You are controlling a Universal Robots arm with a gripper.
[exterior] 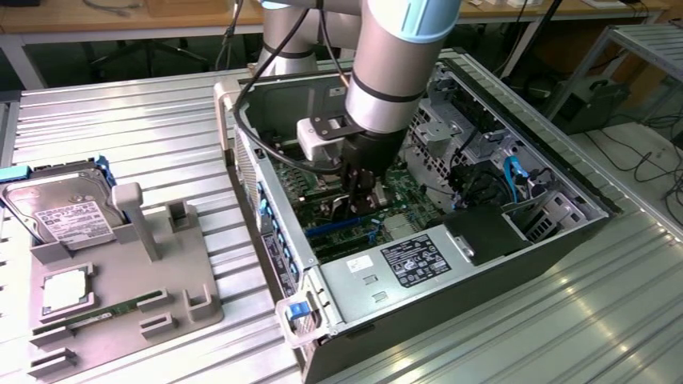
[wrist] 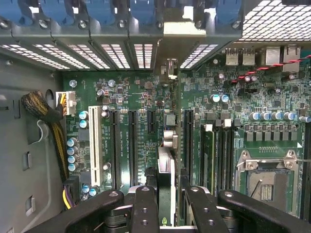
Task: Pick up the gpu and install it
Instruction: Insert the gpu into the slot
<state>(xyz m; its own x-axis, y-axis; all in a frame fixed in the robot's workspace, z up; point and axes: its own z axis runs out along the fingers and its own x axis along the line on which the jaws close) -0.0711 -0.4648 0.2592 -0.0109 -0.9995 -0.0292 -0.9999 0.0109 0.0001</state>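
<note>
The gpu (wrist: 166,187) stands on edge between the 2 black fingers (wrist: 144,208) of the pincer (wrist: 166,213), seen edge-on in the wrist view as a thin green card with a silver strip along it, directly over the motherboard (wrist: 146,97) and among its long black expansion slots (wrist: 132,145). The pincer is partly closed, its fingers pressed against the card's 2 faces. In the exterior view the pincer (exterior: 361,196) reaches down inside the open computer case (exterior: 267,192), which lies on its side on the ribbed metal worktop (exterior: 128,128), and the card's lower edge sits close to the board; whether it is already seated in a slot cannot be told. A white slot (wrist: 95,153) lies at about 9 o'clock from the card in the wrist view, and an empty processor socket (wrist: 265,182) at about 3 o'clock. In the exterior view a grey parts holder (exterior: 117,296) rests on the worktop at about 9 o'clock from the case, carrying a hard drive (exterior: 59,212) with a white label and a narrow green memory stick (exterior: 101,312). The power supply (exterior: 411,264) fills the case's near end.
</note>
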